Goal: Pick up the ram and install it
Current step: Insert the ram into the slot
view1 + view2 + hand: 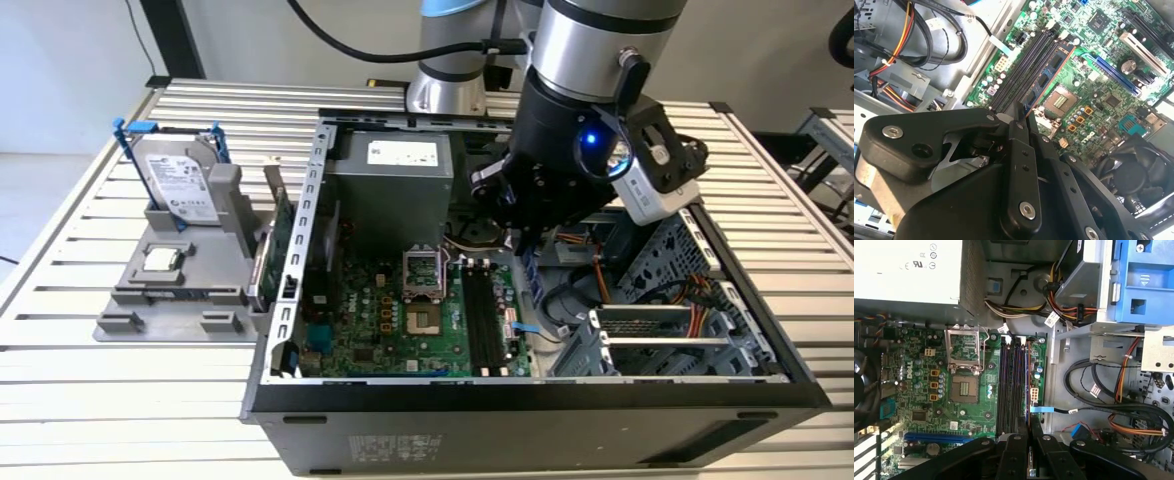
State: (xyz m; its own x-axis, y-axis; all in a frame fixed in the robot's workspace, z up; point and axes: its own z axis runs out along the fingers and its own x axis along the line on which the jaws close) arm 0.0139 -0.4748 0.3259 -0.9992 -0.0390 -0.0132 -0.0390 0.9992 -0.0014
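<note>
My gripper (pixel 525 240) hangs inside the open computer case, over the motherboard (pixel 387 320). It is shut on the ram (pixel 1046 80), a thin board with black chips that reaches out from between the fingertips (pixel 1019 117). In the first wrist view the ram (pixel 1027 385) shows edge-on, held between the gripper (pixel 1029 435) fingers. It lies parallel to the black memory slots (pixel 1011 385) and along their outer side. The same slots (pixel 487 320) lie just below the gripper in the exterior view. Whether the ram touches a slot, I cannot tell.
A grey holder (pixel 174 290) on the exterior view's left carries a silver hard drive (pixel 180 175) with blue rails and a square chip (pixel 163 260). Inside the case are the power supply (pixel 400 165), the processor socket (pixel 424 270), a drive cage (pixel 654 320) and loose cables (pixel 1114 410).
</note>
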